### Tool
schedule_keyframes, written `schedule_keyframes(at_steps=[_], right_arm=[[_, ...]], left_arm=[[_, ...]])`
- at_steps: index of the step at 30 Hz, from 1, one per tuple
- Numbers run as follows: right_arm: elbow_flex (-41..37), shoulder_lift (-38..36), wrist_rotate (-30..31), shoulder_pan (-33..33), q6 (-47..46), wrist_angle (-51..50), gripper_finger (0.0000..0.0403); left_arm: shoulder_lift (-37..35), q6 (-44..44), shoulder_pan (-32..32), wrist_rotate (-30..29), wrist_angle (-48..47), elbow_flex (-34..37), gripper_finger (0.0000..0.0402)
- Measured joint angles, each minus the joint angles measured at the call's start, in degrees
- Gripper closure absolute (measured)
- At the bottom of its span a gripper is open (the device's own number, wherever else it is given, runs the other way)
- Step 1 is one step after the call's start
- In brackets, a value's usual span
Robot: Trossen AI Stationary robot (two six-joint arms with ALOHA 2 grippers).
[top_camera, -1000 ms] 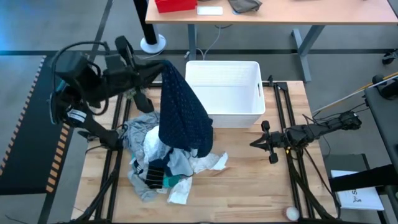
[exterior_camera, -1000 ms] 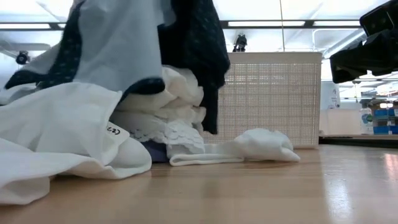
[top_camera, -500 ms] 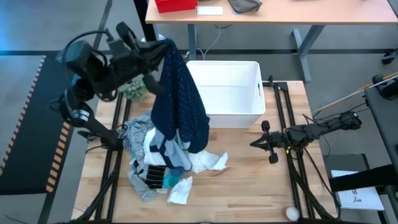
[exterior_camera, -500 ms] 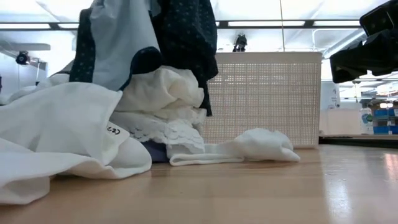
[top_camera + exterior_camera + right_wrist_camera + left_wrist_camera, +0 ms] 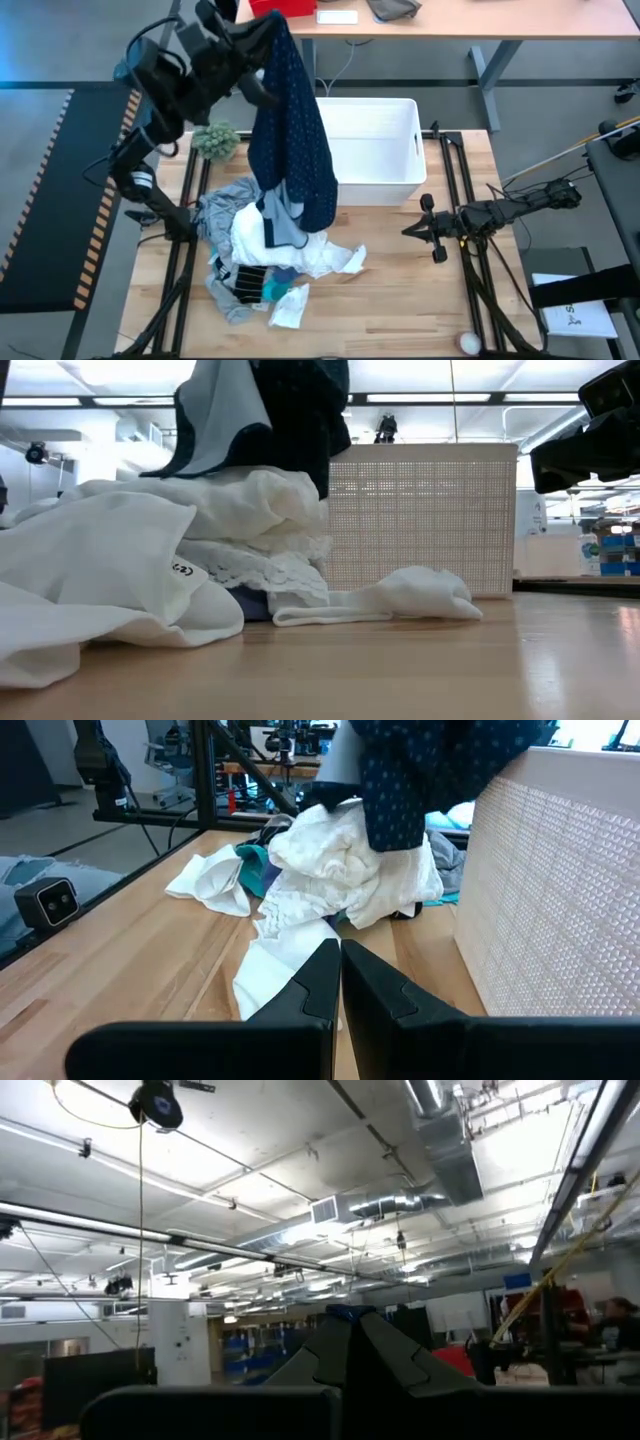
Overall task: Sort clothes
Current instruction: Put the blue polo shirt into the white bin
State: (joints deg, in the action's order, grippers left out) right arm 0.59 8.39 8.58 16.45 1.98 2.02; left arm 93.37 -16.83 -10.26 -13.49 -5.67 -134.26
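My left gripper is raised high over the table's far left, shut on the dotted navy garment. The garment hangs down in a long drape beside the white bin. Below it lies the pile: a white garment, a grey one, a turquoise piece and a white sock. The low view shows the navy cloth above the white heap. My right gripper rests shut at the table's right, pointing at the pile. My left gripper holds the navy garment by its top end, where the cloth bunches over the fingers and hides the contact. The fingers slant upward. The garment hangs long and slack below them, its lower end at the top of the pile; whether it touches, I cannot tell.
A fuzzy green ball sits at the table's far left edge. A small white ball lies near the front right corner. Bare wood lies between the pile and my right gripper. A desk stands beyond the table.
My left gripper has risen and swung toward the far edge and the bin, tipping its fingers upward. The navy garment has been drawn higher with it; its lower part has come up off the pile, uncovering more of the white and grey clothes, which stayed in place.
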Motion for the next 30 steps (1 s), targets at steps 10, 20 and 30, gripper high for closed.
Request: schedule_keyframes(at_steps=[10,20,30], right_arm=[[-0.01,0.01,0.00,0.00,-0.03,-0.02,0.0403],[0.00,-0.01,0.78,0.00,9.45,0.02,0.0403],[0.01,0.01,1.93,0.02,53.84,0.26,0.0403]], left_arm=[[4.99,14.04,-11.12,13.17,7.05,0.00,0.0401],[7.06,17.52,-13.16,16.21,7.25,0.00,0.0401],[6.25,17.96,-13.16,16.21,5.44,0.00,0.0401]])
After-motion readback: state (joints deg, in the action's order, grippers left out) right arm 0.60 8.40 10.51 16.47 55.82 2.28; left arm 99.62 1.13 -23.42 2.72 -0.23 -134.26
